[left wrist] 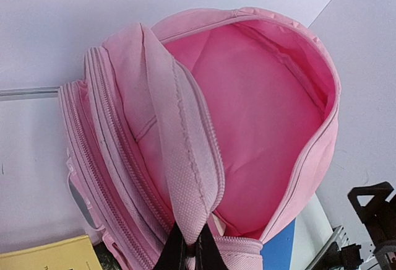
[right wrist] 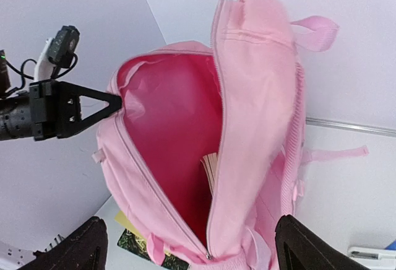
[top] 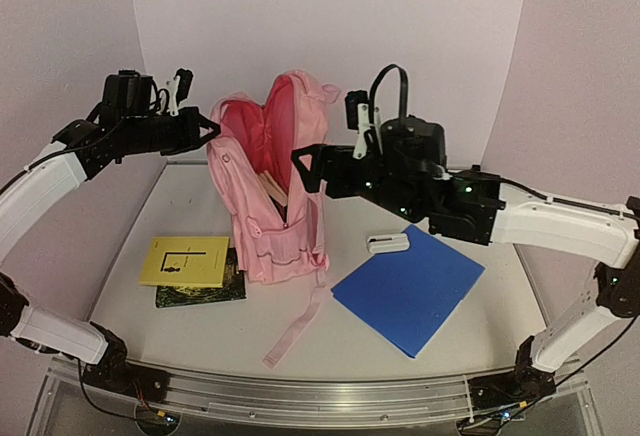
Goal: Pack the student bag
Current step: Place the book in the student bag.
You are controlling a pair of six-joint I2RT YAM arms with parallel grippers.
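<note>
The student bag (top: 272, 196) stands upright mid-table, a light-pink backpack with its main compartment unzipped and red-pink lining (right wrist: 167, 127) showing. Page edges of a book (right wrist: 211, 168) stick up inside it. My left gripper (top: 211, 129) is shut on the rim of the bag's front panel (left wrist: 185, 177) and holds the mouth apart; its black fingertips (left wrist: 171, 252) pinch the fabric. My right gripper (top: 308, 166) hovers at the right side of the bag's mouth, open. Its fingers (right wrist: 73, 250) stand wide apart with nothing between them.
Left of the bag a yellow book (top: 186, 259) lies on a dark book (top: 205, 292). On the right lie a blue folder (top: 410, 291) and a small white object (top: 388, 244). A bag strap (top: 298, 331) trails toward the table's front edge.
</note>
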